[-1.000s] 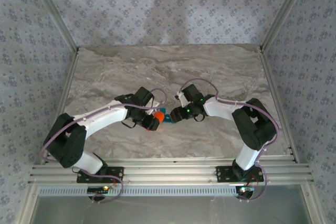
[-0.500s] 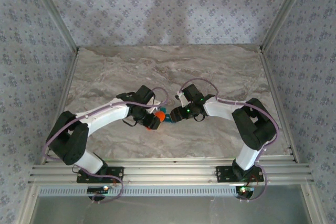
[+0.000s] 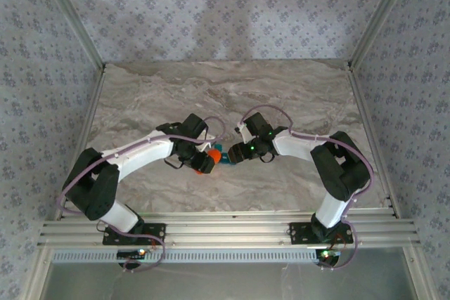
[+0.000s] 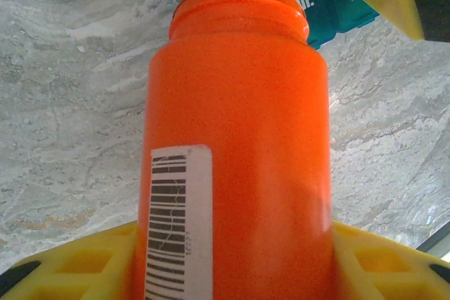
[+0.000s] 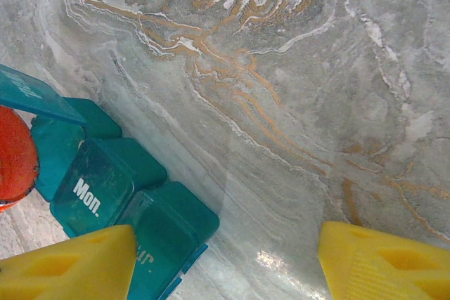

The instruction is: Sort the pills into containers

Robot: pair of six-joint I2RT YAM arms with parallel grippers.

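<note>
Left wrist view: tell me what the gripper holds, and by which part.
The left gripper holds the orange cylindrical plastic bottle by the lower part of its body, clamped from both sides.

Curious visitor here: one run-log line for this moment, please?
left gripper: grips orange bottle | bottle mouth: by containers | right gripper: open at containers

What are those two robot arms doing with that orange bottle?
The left gripper is clamped on the bottle, holding it tipped with its mouth right at the teal pill box on the table. One lid of the box stands open beside the bottle's mouth; the one marked Mon. is shut. The right gripper hovers open by the box, one finger at its end, gripping nothing.
</note>
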